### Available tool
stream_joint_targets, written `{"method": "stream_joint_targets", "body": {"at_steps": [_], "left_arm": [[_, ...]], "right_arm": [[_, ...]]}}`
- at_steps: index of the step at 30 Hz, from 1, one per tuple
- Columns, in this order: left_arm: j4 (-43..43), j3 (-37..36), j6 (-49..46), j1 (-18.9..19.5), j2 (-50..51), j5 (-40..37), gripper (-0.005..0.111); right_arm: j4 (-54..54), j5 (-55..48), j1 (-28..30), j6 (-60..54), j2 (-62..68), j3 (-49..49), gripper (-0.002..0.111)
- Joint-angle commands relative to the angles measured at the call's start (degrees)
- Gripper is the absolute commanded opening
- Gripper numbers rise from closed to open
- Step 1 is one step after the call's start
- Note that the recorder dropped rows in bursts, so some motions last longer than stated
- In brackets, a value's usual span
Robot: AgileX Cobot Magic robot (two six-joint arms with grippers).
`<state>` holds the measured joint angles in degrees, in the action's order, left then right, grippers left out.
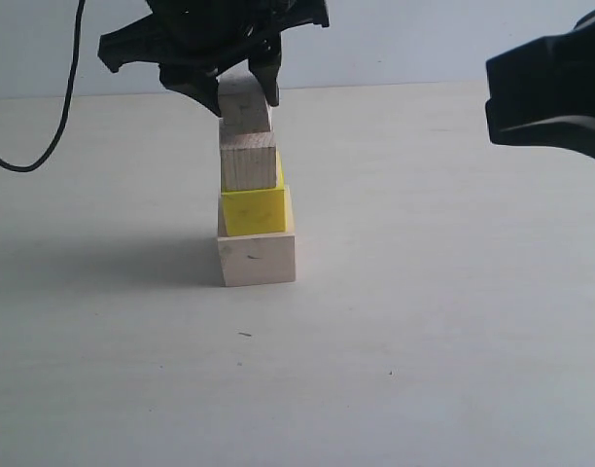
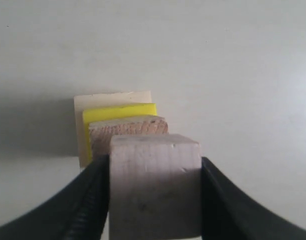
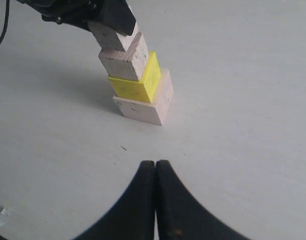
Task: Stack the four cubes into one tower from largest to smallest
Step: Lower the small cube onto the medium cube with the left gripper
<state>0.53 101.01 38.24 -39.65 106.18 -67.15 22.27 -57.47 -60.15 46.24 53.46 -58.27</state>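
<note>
The tower stands mid-table: a large pale wooden cube (image 1: 258, 260) at the bottom, a yellow cube (image 1: 255, 210) on it, a medium bare-wood cube (image 1: 249, 161) above that. The small bare-wood cube (image 1: 243, 107) rests on or just over the medium one, tilted a little, with my left gripper (image 1: 241, 86) shut on it from above. In the left wrist view the small cube (image 2: 155, 185) fills the space between both fingers (image 2: 90, 200). My right gripper (image 3: 156, 163) is shut and empty, hovering apart from the tower (image 3: 138, 80). Its arm (image 1: 550, 92) is at the right edge.
A black cable (image 1: 54, 107) hangs at the left over the pale table (image 1: 424, 341). A small scrap (image 3: 0, 216) lies on the table at the lower left of the right wrist view.
</note>
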Motion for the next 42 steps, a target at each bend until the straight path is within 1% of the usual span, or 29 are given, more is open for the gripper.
{"method": "stream_joint_targets", "body": {"at_steps": [1, 6, 11, 19, 25, 42], "left_arm": [[0.89, 0.47, 0.86, -0.42, -0.17, -0.46, 0.0], [3.85, 0.47, 3.21, -0.42, -0.17, -2.52, 0.0], [3.76, 0.47, 4.18, -0.85, -0.17, -2.76, 0.0], [3.76, 0.47, 5.44, -3.14, -0.17, 0.07, 0.0], [6.46, 0.47, 7.77, -3.27, -0.17, -0.31, 0.0], [8.09, 0.47, 9.79, -3.27, -0.17, -2.51, 0.0]], "right_arm": [[0.83, 0.38, -0.19, 0.16, -0.06, 0.21, 0.0], [0.83, 0.38, -0.19, 0.16, -0.06, 0.21, 0.0], [1.06, 0.38, -0.19, 0.16, -0.06, 0.21, 0.0], [1.35, 0.38, -0.19, 0.02, -0.06, 0.21, 0.0], [1.36, 0.28, -0.19, -0.24, -0.06, 0.21, 0.0], [1.36, 0.38, -0.19, -1.26, -0.06, 0.21, 0.0]]}}
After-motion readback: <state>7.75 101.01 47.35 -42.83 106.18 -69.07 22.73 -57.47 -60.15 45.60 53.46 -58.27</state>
